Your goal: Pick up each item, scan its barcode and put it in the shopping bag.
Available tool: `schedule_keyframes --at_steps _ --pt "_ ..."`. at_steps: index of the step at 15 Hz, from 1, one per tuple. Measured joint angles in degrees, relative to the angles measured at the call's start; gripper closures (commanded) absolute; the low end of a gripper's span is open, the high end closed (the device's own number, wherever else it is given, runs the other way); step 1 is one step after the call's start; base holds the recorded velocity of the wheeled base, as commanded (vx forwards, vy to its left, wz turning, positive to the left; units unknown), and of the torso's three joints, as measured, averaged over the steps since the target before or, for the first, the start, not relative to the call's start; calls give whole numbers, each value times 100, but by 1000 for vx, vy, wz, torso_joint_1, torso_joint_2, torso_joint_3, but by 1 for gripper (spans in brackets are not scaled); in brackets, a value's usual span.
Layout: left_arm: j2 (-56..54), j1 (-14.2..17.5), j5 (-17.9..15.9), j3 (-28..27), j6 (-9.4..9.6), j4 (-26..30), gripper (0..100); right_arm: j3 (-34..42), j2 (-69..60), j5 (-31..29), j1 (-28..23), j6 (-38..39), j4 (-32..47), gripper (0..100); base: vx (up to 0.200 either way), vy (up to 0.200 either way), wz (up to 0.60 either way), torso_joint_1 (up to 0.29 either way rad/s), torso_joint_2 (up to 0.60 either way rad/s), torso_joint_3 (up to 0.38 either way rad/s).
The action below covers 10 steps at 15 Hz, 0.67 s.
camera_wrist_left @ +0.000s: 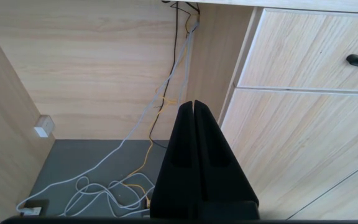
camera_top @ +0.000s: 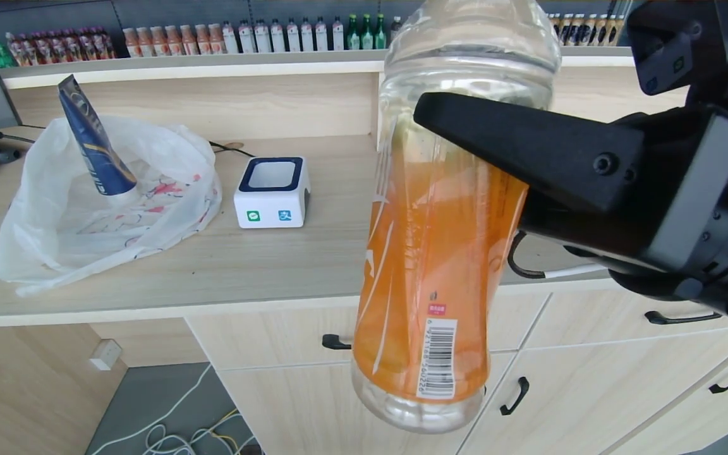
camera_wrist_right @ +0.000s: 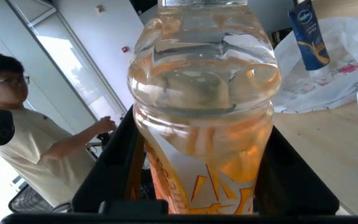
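Head view: the right gripper (camera_top: 459,158) pinches one clear plastic bottle of orange drink (camera_top: 440,253) at mid-body and holds it aloft, close to the camera. The bottle's white barcode patch (camera_top: 436,357) sits near its lower end and faces the camera.

On the pale wooden counter (camera_top: 275,265), at 9 o'clock from the bottle, stands one white box scanner with a dark blue rim (camera_top: 272,193), its window facing up. At 9 o'clock from the scanner lies one white plastic shopping bag (camera_top: 86,208). One blue tube (camera_top: 95,145) stands tilted in it.

The left gripper (camera_wrist_left: 194,143), fingers pressed together, hangs below counter level before the open space left of the cabinet fronts.

Assessment: the scanning step is in hand. The next move calls for carrying the bottle over the scanner and turning the barcode down toward the window.
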State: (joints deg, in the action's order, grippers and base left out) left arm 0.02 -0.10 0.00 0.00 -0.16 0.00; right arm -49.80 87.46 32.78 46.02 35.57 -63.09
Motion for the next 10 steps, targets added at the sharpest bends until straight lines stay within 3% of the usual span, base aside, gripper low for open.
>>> schedule_keyframes --at_steps 10 --pt "0 0 0 0 0 0 100 -157 171 -2 56 -7 0 100 0 0 0 0 0 0"
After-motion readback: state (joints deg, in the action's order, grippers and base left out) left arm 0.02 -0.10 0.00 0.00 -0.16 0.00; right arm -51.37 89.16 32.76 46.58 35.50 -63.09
